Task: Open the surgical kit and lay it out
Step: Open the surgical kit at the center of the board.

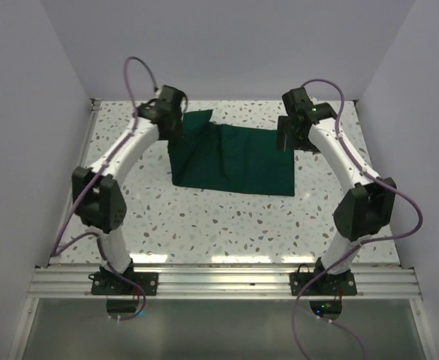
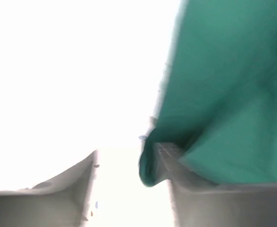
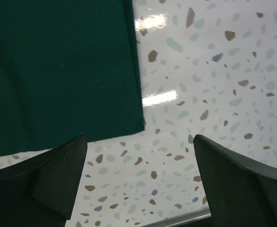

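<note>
Left wrist view alone shows green cloth [image 2: 223, 85] lapping one finger [image 2: 214, 203] of narrowed left claw [image 2: 126, 153]; right claw [image 3: 140, 139] wide.

A white tabletop [image 1: 227, 225] flecked with brown, grey and blue chips fills the middle of the scene; light glares off it in the right wrist view [image 3: 223, 71]. Plain pale walls close it in on the left [image 1: 16, 112], the far side [image 1: 227, 45] and the right [image 1: 429, 112]. A ribbed aluminium rail [image 1: 227, 281] runs along the near edge, with a dull grey panel [image 1: 219, 330] nearer still.
</note>
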You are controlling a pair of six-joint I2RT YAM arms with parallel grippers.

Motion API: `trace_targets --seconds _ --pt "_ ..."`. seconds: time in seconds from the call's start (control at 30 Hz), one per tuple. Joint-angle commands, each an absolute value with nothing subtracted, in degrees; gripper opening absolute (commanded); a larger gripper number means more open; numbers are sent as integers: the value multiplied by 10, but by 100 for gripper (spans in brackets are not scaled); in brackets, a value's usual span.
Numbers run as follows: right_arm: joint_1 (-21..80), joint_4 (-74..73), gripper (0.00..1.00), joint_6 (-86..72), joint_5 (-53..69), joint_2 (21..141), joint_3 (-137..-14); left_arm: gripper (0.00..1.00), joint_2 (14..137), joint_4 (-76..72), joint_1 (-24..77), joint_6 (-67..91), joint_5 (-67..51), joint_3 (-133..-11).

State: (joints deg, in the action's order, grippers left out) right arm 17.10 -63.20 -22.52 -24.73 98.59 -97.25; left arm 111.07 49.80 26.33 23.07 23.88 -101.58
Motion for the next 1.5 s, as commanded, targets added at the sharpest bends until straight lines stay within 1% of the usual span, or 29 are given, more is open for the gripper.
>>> trace_targets --seconds 0.0,0.03,0.17,0.33,0.37,0.4,0.53,0.57,0.67,0.7,0.77,0.8,0.83,0.9,0.97,1.03,1.13,1.27,1.37,1.43,1.47 --pt "162 -571 98 -211 -145 1027 -1022 88 984 504 161 243 295 -953" --pt "160 -566 98 -214 -121 1055 -1031 99 973 500 140 241 301 -937" --pt "139 -533 96 -228 -71 1126 -1077 100 941 530 119 251 309 -882" --pt "117 -530 93 -244 -77 1226 -1176 100 895 550 119 275 277 -825" --pt "108 -536 92 -246 -76 1266 -1194 100 885 551 119 284 269 -804" --pt "105 -542 92 -249 -74 1285 -1234 100 864 549 119 286 261 -795" --pt "87 -562 90 -261 -56 1347 -1299 100 825 471 133 273 157 -734" --pt "83 -557 90 -264 -51 1351 -1300 100 828 448 144 273 159 -736" --pt "81 -551 90 -270 -32 1341 -1282 100 884 430 184 256 192 -790" --pt "81 -549 90 -272 -26 1335 -1261 100 922 425 189 251 194 -804" --pt "80 -538 89 -279 -11 1305 -1231 100 976 410 182 245 181 -840" --pt "81 -534 89 -283 -3 1294 -1195 100 993 410 176 250 173 -852" --pt "80 -525 89 -286 -2 1253 -1158 100 1018 400 149 264 148 -866" --pt "81 -519 88 -287 -2 1220 -1105 100 1033 377 133 283 135 -859" --pt "81 -505 88 -288 14 1170 -1051 100 1039 321 113 290 100 -835" --pt "80 -498 88 -290 15 1138 -1020 100 1050 284 103 288 81 -831" --pt "82 -503 88 -288 15 1090 -978 99 1092 271 95 287 66 -851" --pt "82 -527 88 -277 1 1052 -953 95 1133 237 76 312 21 -854" --pt "81 -548 88 -266 -24 1034 -941 90 1154 227 71 318 5 -857" --pt "81 -553 88 -263 -33 1018 -933 85 1165 229 71 320 3 -859" --pt "82 -553 88 -262 -37 1014 -925 78 1176 229 71 323 3 -860"
